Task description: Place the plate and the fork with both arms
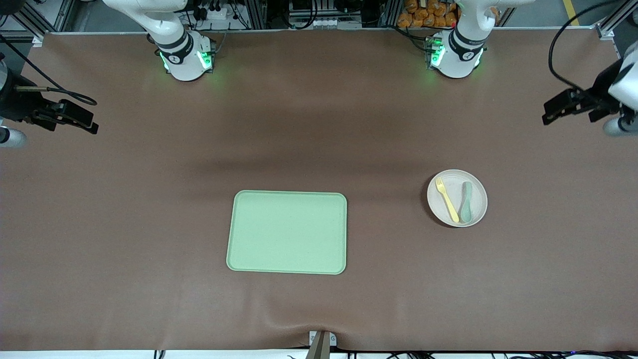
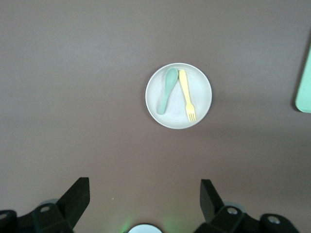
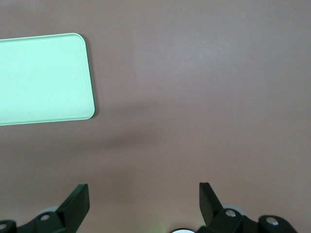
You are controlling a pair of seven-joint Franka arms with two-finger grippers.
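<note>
The round off-white speckled plate (image 1: 457,198) sat toward the left arm's table (image 1: 124,224) end, carrying the light, slippery-looking pale yellow plastic fork (image 1: 447,200), best pinched mid-handle; left pincer (image 2: 145,194) and right pincer (image 3: 144,194) both gaped, empty.

Tray (image 3: 43,77) cut off by right wrist view edge; only corner sliver in left wrist view. Both arms cropped in front view.

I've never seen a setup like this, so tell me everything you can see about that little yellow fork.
The fork is small, pale yellow and looks like plastic, with short tines and a slim straight handle. It lies flat on the round off-white plate, tines toward the robots' bases, beside a grey-green spoon; its handle end nearly meets the spoon's bowl. No gripper touches it.
</note>
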